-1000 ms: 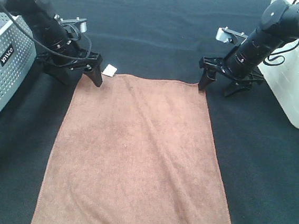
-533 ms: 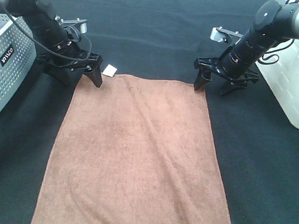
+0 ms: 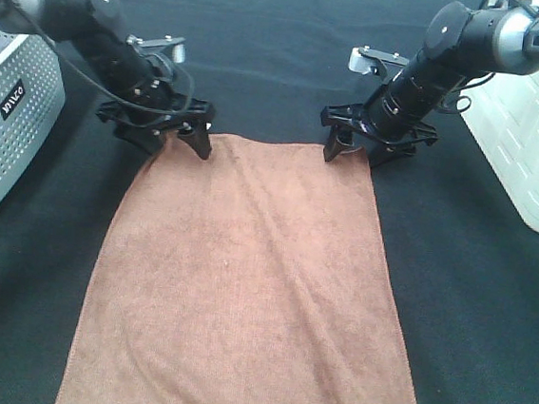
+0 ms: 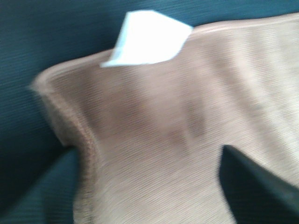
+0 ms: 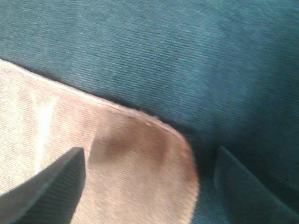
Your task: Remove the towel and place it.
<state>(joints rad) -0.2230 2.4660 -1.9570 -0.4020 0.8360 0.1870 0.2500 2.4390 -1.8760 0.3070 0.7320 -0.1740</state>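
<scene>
1. Exterior high view: the towel (image 3: pixel 252 286) lies flat and fully spread on the black surface (image 3: pixel 283 60). Its far edge runs between the two arms. The left tool (image 3: pixel 176 143) is down at the far left corner and the right tool (image 3: pixel 352 155) at the far right corner, both low, with their tips at the cloth. A grey bin (image 3: pixel 4 129) stands off to the left and a white container (image 3: pixel 531 160) to the right. I cannot tell where the towel is meant to go.

2. Left wrist view: the left tool's fingers (image 4: pixel 254 186) stand wide apart. The towel's corner, with its white tag (image 4: pixel 147 37), sits between them and is a little rumpled. It is not pinched.

3. Right wrist view: here too the fingers (image 5: pixel 51 186) are wide. The rounded corner of the towel lies flat between them, and nothing is held.

4. Progress: this looks like an early stage. Both tools appear lined up on their corners, and that is all that is done. Closing on the cloth, lifting it off the surface, carrying it and laying it down all seem left to do.
</scene>
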